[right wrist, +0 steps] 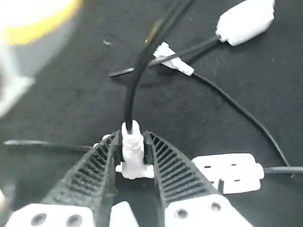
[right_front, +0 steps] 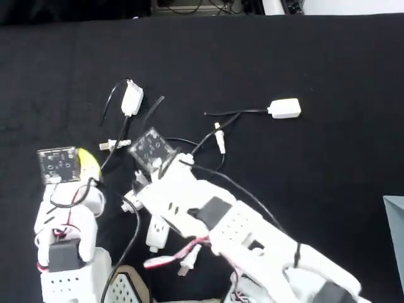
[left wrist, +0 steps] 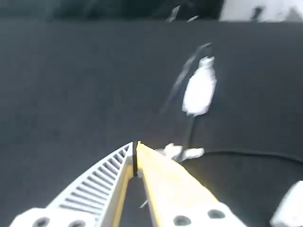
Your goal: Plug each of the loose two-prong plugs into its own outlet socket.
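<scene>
Plug [right wrist: 131,158] sits clamped in the right hand [right wrist: 131,136], per its wrist view; left hand [left wrist: 135,145] pinched closed.

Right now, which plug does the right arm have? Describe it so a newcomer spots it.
On the black cloth, follow the right arm to its jaws. Clamped between them is a small white plug with a black cable leaving its back; the neighbouring plug lies free on the cloth.

Black cloth and clutter at the table's edges
A black cloth [right_front: 328,76] is covering the table, a grey-blue object [right_front: 396,218] is poking in at the high view's right edge, and dark cables [right_front: 208,7] are lying beyond the far edge near a white surface [right_front: 353,6].
</scene>
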